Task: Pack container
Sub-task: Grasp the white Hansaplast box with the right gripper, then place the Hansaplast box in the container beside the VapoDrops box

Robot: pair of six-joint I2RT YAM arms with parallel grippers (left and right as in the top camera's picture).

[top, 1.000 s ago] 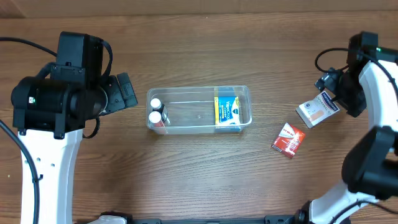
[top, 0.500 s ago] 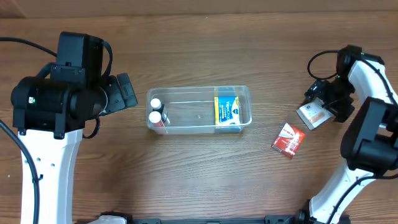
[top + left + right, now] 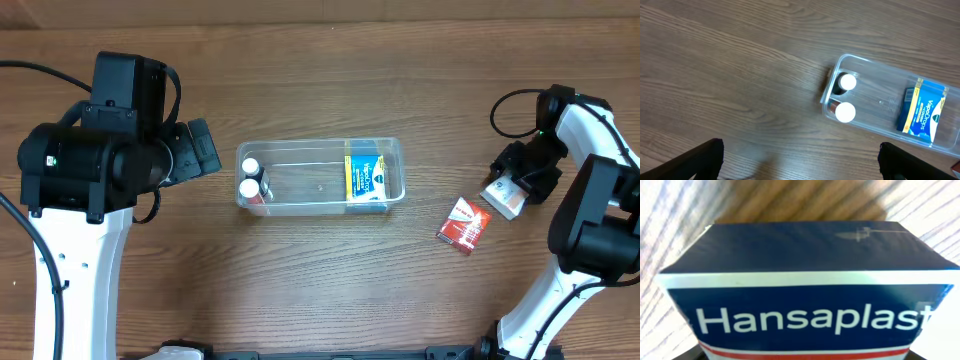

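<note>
The clear container (image 3: 320,143) sits mid-table, also in the left wrist view (image 3: 875,97). It holds two white-capped bottles (image 3: 249,176) at its left end and a blue-and-yellow VapoDrops box (image 3: 367,180) at its right end. My right gripper (image 3: 520,172) is down over a white-and-blue Hansaplast box (image 3: 503,198) at the far right. That box fills the right wrist view (image 3: 805,315) between the jaws and hides the fingertips. My left gripper (image 3: 800,160) stands open above bare wood, left of the container.
A red-and-white small box (image 3: 464,225) lies on the table just left of and below the Hansaplast box. The left arm's dark camera housing (image 3: 110,140) bulks over the table's left side.
My right gripper has swung in and down over the Hansaplast box and is closing on it; the box has shifted slightly toward the front. The left arm has not moved.
</note>
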